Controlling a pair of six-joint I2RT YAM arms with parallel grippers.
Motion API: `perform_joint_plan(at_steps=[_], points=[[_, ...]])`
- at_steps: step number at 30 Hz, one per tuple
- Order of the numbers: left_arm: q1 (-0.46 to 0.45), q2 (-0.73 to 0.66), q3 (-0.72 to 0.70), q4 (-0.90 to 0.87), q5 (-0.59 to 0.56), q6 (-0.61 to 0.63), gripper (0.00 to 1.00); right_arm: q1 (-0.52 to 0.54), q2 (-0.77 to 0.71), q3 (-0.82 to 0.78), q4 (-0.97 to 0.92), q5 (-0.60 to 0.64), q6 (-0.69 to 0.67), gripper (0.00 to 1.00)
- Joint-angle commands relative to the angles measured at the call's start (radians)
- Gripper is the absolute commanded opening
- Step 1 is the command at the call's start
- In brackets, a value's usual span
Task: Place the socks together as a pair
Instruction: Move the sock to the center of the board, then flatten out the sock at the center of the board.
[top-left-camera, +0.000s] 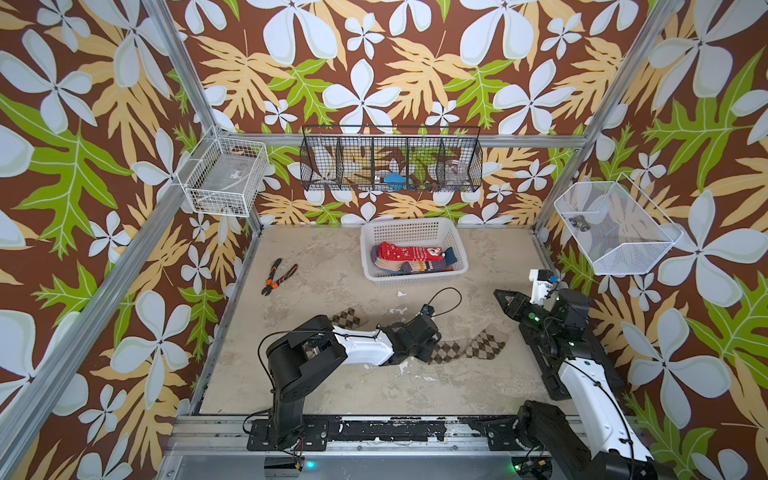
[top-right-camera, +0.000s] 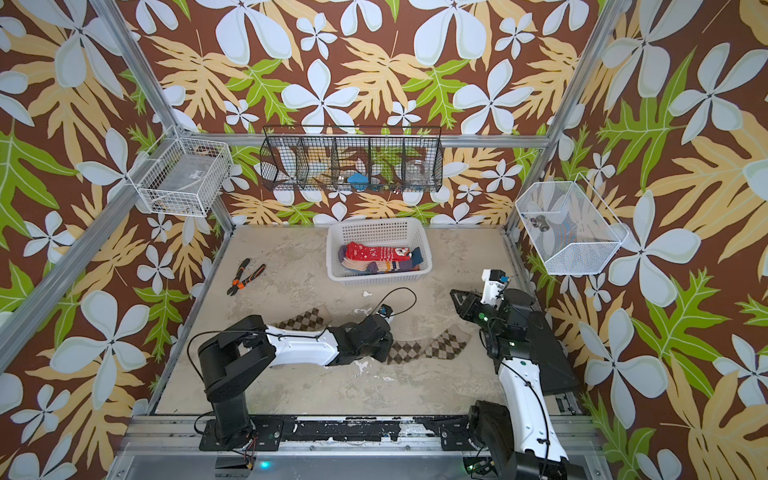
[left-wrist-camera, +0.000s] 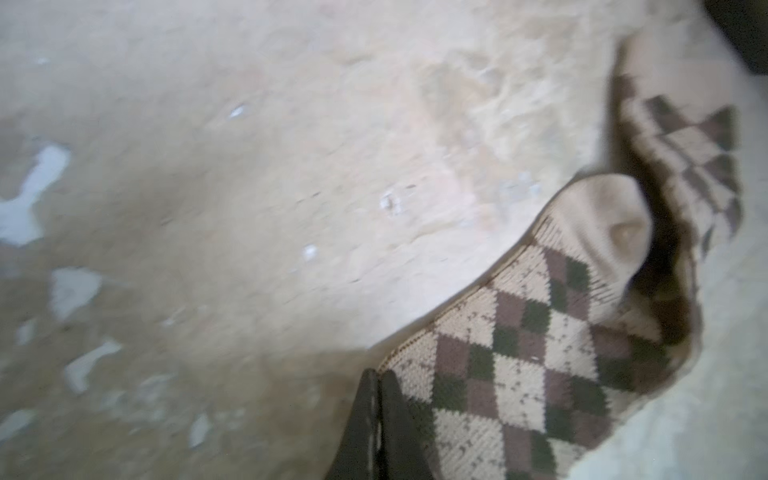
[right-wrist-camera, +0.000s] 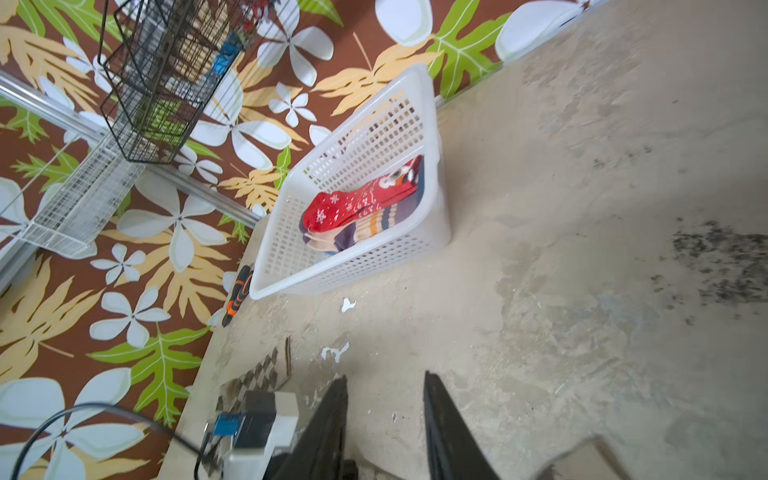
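Two brown argyle socks lie on the table in both top views. One sock (top-left-camera: 473, 347) stretches right from my left gripper (top-left-camera: 430, 355). The other sock (top-left-camera: 349, 318) lies partly under the left arm. In the left wrist view the left gripper (left-wrist-camera: 377, 376) is shut, its tips pinched at the edge of the argyle sock (left-wrist-camera: 519, 374), whose pale heel is bunched up. My right gripper (top-left-camera: 500, 299) hovers open and empty above bare table, right of both socks. A red snowflake sock (top-left-camera: 407, 251) and a blue striped sock (top-left-camera: 419, 266) lie in the white basket (top-left-camera: 368, 249).
Orange-handled pliers (top-left-camera: 279, 276) lie at the left side of the table. A black wire rack (top-left-camera: 390, 160) hangs on the back wall, with white wire baskets (top-left-camera: 224, 176) (top-left-camera: 615, 228) on the side walls. A black board (top-left-camera: 536, 345) lies under the right arm.
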Motion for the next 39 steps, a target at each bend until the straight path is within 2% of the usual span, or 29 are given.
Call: perform_joint_plan(at_steps=[1, 4, 6, 9, 12, 17, 18, 23, 27, 36, 39], points=[[0.048, -0.035, -0.066, -0.015, -0.044, 0.029, 0.0, 0.051, 0.035, 0.012, 0.001, 0.052, -0.037, 0.33], [0.095, -0.091, -0.139, -0.002, -0.068, 0.02, 0.0, 0.108, 0.085, 0.024, -0.015, 0.095, -0.064, 0.34], [0.116, -0.137, -0.177, 0.005, -0.086, 0.018, 0.06, 0.146, 0.128, 0.038, -0.033, 0.103, -0.08, 0.34], [0.134, -0.214, -0.213, 0.0, -0.105, 0.02, 0.16, 0.218, 0.189, 0.061, -0.06, 0.189, -0.107, 0.36], [0.144, -0.299, -0.23, -0.02, -0.115, 0.021, 0.21, 0.286, 0.245, 0.081, -0.08, 0.263, -0.13, 0.38], [0.148, -0.46, -0.28, -0.024, -0.082, 0.027, 0.27, 0.307, 0.331, 0.075, -0.065, 0.362, -0.151, 0.42], [0.148, -0.494, -0.303, -0.01, -0.064, 0.033, 0.31, 0.306, 0.351, 0.073, -0.06, 0.38, -0.156, 0.44], [0.147, -0.603, -0.428, 0.051, -0.038, 0.025, 0.32, 0.306, 0.43, 0.068, -0.036, 0.45, -0.162, 0.53], [0.149, -0.671, -0.506, 0.097, -0.031, 0.002, 0.32, 0.306, 0.486, 0.082, -0.027, 0.465, -0.158, 0.54], [0.148, -0.765, -0.541, 0.08, -0.081, 0.015, 0.32, 0.308, 0.559, 0.073, -0.031, 0.435, -0.161, 0.53], [0.149, -0.788, -0.562, 0.087, -0.09, 0.007, 0.32, 0.318, 0.572, 0.068, -0.03, 0.416, -0.161, 0.48]])
